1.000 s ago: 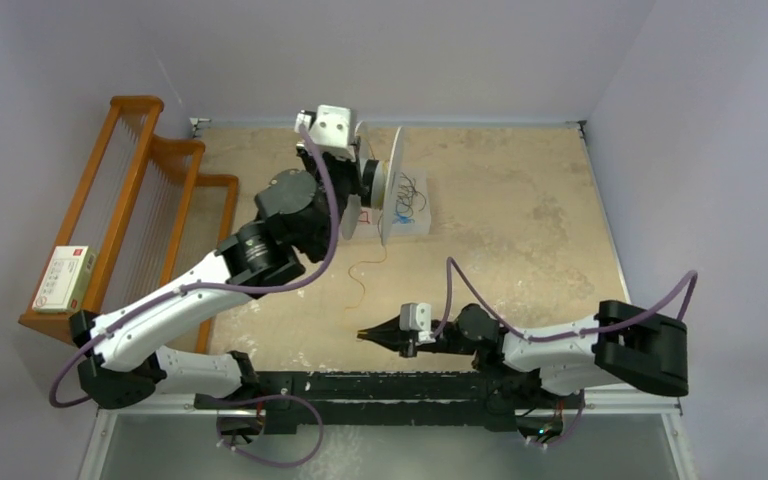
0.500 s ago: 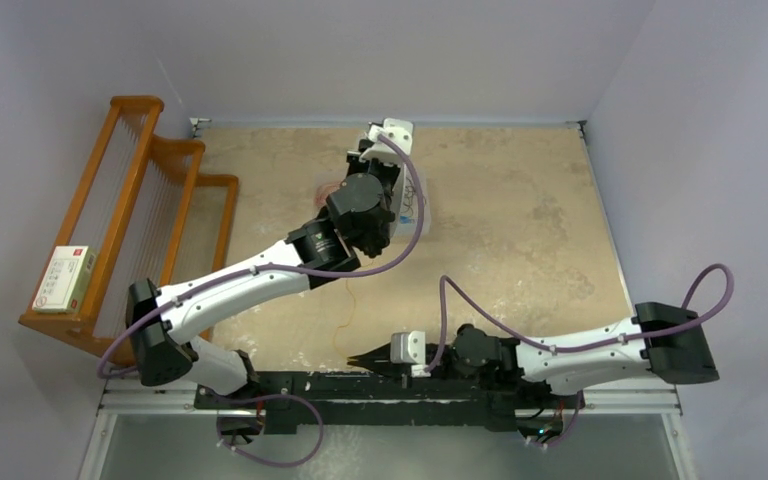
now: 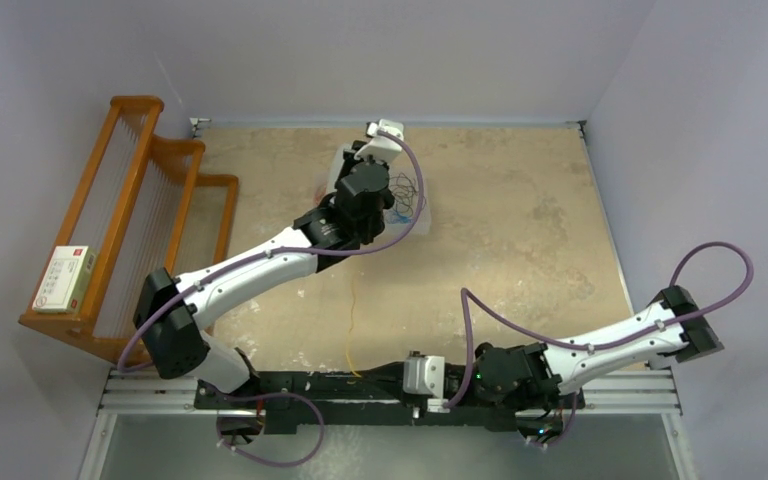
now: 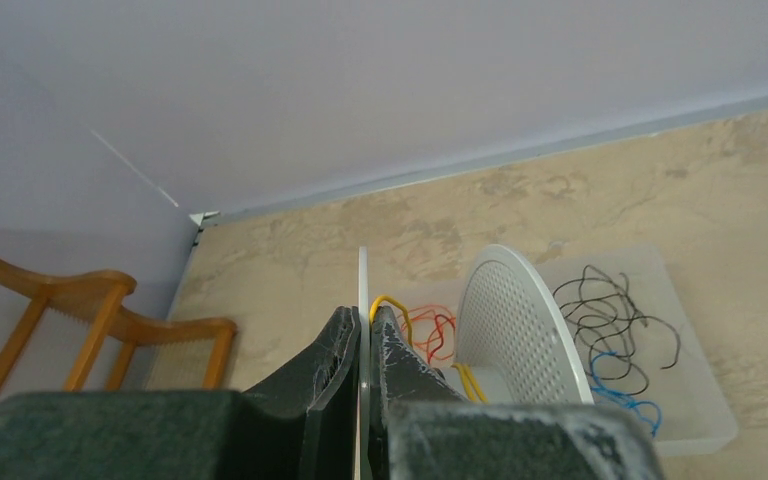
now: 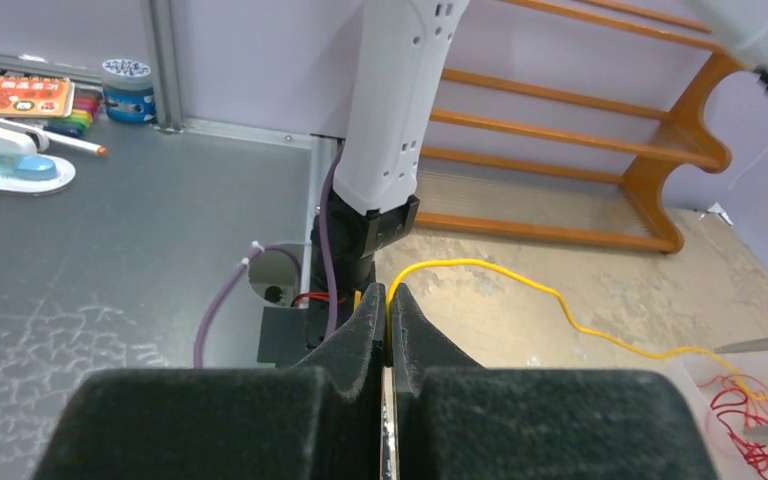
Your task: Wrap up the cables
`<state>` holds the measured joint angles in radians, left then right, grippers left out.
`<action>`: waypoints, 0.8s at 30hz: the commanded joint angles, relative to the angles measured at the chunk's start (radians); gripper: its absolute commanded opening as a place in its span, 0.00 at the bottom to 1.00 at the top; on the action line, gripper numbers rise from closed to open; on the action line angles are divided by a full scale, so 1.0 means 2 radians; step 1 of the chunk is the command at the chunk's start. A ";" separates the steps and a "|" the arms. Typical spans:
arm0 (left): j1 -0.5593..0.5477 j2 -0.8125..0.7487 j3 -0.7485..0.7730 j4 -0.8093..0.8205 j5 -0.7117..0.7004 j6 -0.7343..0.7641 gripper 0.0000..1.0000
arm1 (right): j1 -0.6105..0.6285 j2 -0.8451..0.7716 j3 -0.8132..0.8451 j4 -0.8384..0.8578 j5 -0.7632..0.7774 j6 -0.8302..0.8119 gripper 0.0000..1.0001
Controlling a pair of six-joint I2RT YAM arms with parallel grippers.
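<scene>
My left gripper point(image 4: 363, 318) is shut on the thin edge of one flange of the white spool point(image 4: 363, 280). It holds the spool over the clear tray at the far middle of the table point(image 3: 358, 170). The spool's other flange point(image 4: 520, 320) is perforated. A yellow-orange cable point(image 4: 392, 302) loops at the spool's core. It runs down the table point(image 3: 352, 320) to my right gripper point(image 5: 388, 300), which is shut on it at the near edge. The cable trails off to the right in the right wrist view point(image 5: 560, 305).
The clear tray point(image 4: 705, 425) holds thin red wires point(image 4: 438, 335), black wires point(image 4: 610, 315) and blue wires point(image 4: 620, 392). A wooden rack point(image 3: 140, 210) stands along the left side with a small box point(image 3: 65, 278) on it. The black base rail point(image 3: 300, 385) runs along the near edge.
My right gripper has drawn back to the near edge with the cable, which now lies straighter. My left arm has turned the spool and lowered it over the tray.
</scene>
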<state>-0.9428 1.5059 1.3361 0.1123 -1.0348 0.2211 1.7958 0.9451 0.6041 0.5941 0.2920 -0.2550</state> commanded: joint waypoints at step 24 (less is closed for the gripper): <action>0.030 -0.113 -0.115 -0.098 0.109 -0.080 0.00 | 0.066 -0.046 0.296 -0.240 0.363 -0.170 0.00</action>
<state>-0.8902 1.3647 1.1320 -0.1017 -0.8474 0.0910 1.9190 0.9073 1.1267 0.0780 0.9047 -0.4969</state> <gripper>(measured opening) 0.031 0.008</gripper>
